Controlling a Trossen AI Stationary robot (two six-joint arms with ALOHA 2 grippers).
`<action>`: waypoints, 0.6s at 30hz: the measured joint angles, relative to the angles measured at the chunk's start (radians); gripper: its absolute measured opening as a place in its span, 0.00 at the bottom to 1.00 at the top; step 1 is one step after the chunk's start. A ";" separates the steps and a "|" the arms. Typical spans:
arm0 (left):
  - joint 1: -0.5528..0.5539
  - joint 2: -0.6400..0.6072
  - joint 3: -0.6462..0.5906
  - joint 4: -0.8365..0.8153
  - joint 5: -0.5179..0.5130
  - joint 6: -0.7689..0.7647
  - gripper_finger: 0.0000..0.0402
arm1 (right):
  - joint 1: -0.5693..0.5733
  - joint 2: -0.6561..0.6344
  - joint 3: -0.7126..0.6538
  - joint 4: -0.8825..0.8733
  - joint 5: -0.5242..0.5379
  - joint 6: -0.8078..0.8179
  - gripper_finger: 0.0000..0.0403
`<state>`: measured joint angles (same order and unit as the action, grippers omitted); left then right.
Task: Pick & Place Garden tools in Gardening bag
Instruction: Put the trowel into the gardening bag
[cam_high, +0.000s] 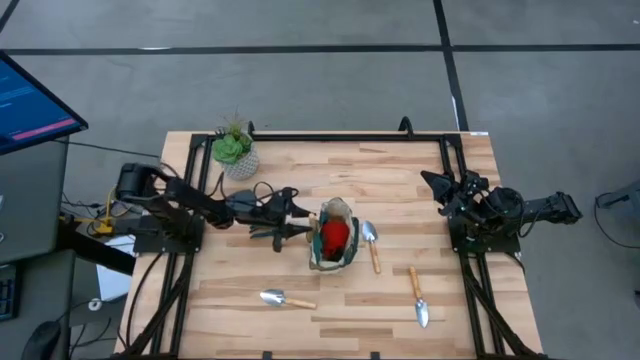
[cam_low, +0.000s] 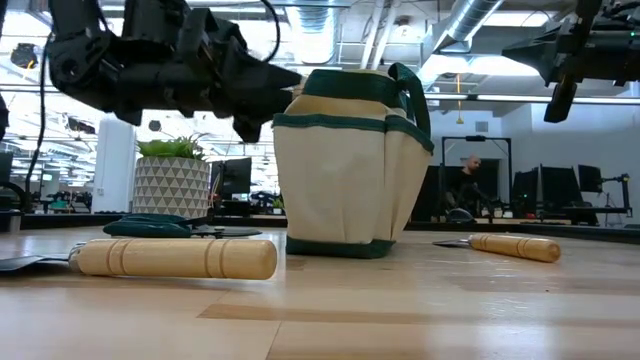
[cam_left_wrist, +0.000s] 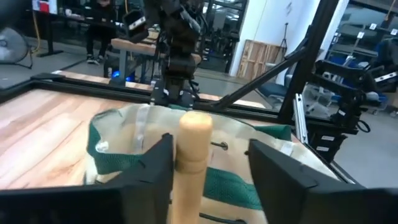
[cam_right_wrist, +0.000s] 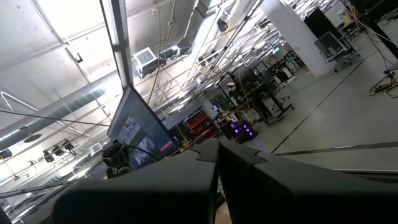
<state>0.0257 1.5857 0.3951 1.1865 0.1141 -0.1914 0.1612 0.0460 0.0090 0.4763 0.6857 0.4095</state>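
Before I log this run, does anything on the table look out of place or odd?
Nothing looks spilled or damaged. Three trowels lie scattered around the bag, pointing different ways. A wooden handle sits upright between the left end effector's open fingers at the bag.

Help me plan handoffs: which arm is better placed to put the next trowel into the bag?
Left, probably. Its tool sits right beside the gardening bag, open around a wooden handle at the bag's mouth. The right tool is shut, parked by the table's right edge.
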 joint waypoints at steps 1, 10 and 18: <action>0.000 -0.027 -0.009 -0.024 -0.010 0.000 0.45 | 0.000 0.000 0.000 0.000 0.000 0.000 0.01; 0.000 -0.294 -0.018 -0.232 -0.047 -0.016 0.63 | 0.000 0.000 0.000 0.003 -0.002 0.000 0.01; 0.001 -0.608 -0.018 -0.554 -0.138 -0.094 0.62 | 0.000 0.000 0.000 0.043 0.001 0.003 0.01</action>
<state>0.0266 0.9774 0.3775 0.6324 -0.0243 -0.2856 0.1608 0.0456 0.0090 0.5196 0.6870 0.4122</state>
